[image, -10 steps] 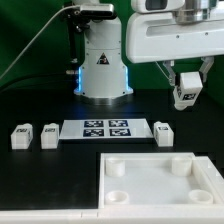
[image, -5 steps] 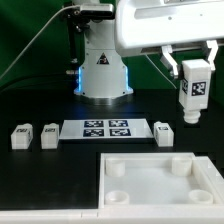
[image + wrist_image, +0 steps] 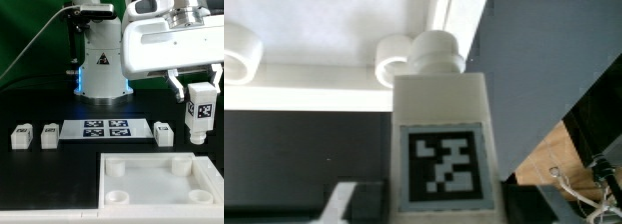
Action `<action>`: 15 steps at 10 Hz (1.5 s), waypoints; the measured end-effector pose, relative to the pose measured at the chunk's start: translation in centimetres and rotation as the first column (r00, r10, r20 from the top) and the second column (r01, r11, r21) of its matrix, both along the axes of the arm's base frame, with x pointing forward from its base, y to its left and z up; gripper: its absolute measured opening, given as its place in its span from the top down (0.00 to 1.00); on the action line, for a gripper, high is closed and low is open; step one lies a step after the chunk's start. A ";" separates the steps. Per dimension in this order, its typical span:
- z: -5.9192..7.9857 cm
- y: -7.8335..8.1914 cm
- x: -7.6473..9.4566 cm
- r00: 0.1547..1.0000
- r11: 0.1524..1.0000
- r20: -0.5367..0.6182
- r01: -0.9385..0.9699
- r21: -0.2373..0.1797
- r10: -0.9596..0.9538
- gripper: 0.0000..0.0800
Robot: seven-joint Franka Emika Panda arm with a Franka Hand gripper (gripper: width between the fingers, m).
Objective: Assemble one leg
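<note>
My gripper is shut on a white leg. It holds the leg upright in the air at the exterior view's right, with the tag facing the camera. The leg's lower end hangs high above the near right corner of the large white square panel. In the wrist view the leg fills the middle, its tag near my gripper. Its round peg points toward the panel's rim, next to a round socket. Three more legs lie on the table.
The marker board lies between the loose legs, behind the panel. The robot's base stands at the back centre. The panel has round sockets in its corners. A cable runs along the back left.
The gripper has moved toward the exterior view's right and lower with the leg. The leg has turned from tilted to upright.
</note>
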State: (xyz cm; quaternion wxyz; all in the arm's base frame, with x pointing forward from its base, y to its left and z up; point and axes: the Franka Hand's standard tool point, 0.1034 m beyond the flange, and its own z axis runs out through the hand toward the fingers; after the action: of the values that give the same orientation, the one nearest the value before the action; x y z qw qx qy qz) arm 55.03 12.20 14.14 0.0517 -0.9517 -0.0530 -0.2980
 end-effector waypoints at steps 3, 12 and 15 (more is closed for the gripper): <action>0.6 -2.3 4.1 0.999 0.998 0.044 -0.025 -0.050 0.027 0.63; -3.8 -1.5 6.4 0.999 0.999 0.025 -0.027 -0.041 0.028 0.63; -4.7 -1.2 6.0 0.999 0.999 0.012 -0.033 -0.041 0.033 0.63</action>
State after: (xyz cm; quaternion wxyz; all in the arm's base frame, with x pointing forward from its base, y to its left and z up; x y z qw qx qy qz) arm 61.05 11.04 9.45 0.0368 -0.9497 -0.0750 -0.3018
